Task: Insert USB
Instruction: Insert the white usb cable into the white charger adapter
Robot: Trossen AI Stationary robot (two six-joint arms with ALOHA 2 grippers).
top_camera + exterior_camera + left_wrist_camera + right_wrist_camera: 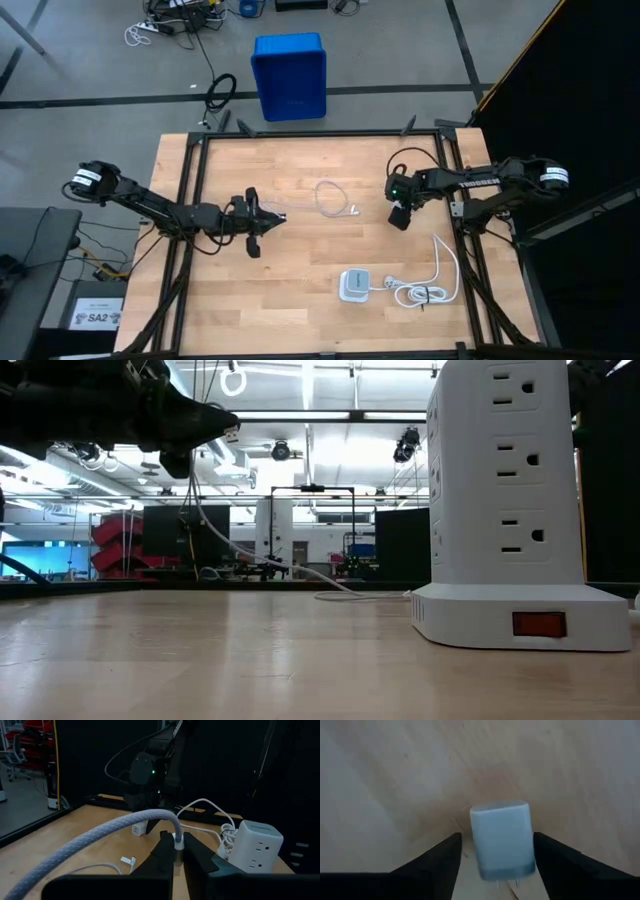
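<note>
The USB cable (325, 195) is thin and white and lies loosely curled at the table's middle. Its free plug (354, 210) rests on the wood. My left gripper (272, 219) is shut on the cable's other end, above the table left of centre; it also shows in the low view (225, 428). My right gripper (400, 216) is open, low over the table at centre right. Its fingers (452, 855) stand on either side of a small white cube (501, 840) without visibly touching it. The cube also shows in the left wrist view (140, 828). My left gripper pinches the cable's plug end (178, 842) between its two fingertips. The fingers lie about level and point toward the table's right side. The plug is lifted clear of the table. The cable (115, 827) arches up from the plug and back over the gripper, slack.
A white power-strip tower (352, 285) stands near the table's front, right of centre, and fills the right of the low view (505, 510). Its thicker bundled cord (425, 292) lies to its right. A blue bin (290, 75) stands on the floor beyond the far edge.
</note>
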